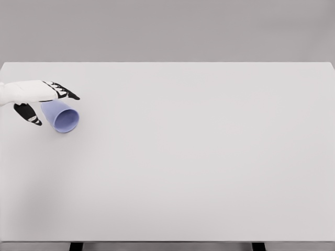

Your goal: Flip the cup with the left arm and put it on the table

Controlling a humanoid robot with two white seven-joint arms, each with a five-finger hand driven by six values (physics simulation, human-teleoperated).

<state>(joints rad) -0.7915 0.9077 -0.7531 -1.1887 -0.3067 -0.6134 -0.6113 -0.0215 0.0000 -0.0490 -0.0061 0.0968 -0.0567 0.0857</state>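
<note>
The near part of the table (pixel 183 198) lay bare and white, and the right arm did not show anywhere in the head view. Farther back, at the left edge, the left hand (pixel 39 99) reached in over the cup (pixel 62 116). The cup was light blue and tipped on its side — its open mouth faced toward the camera and a little to the right, its base hidden up under the palm. The fingers (pixel 65 93) stretched out above it and the thumb (pixel 29 114) hung down on its left, so the hand bracketed the cup loosely; whether any pad actually touched it could not be told, and no firm grip was visible. It was also unclear whether the cup rested on the table or hung just off it.

As a judgement, the flip looked partway — the cup was neither upright nor set down. What remained was to finish turning it, stand it on the table and let go.
</note>
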